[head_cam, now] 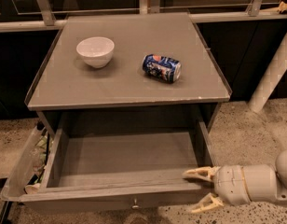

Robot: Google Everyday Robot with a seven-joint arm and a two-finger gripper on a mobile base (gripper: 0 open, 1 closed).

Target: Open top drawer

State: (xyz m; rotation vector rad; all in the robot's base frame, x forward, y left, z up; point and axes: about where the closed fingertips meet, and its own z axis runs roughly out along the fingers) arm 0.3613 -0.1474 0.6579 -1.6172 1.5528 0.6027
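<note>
The top drawer (125,155) of the grey cabinet stands pulled far out, showing its shallow, empty grey box. Its flat front (87,203) runs along the bottom of the view, with a small round metal knob (134,203) at its centre. My gripper (198,188) reaches in from the lower right at the drawer's right front corner. Its two cream fingers are spread, one (199,173) over the front's top edge inside the box, the other (203,204) outside the front. They hold nothing.
A white bowl (95,51) and a blue soda can on its side (162,67) lie on the cabinet top (125,85). A clear bin with litter (29,164) stands left of the drawer. A white post (273,73) stands at right on speckled floor.
</note>
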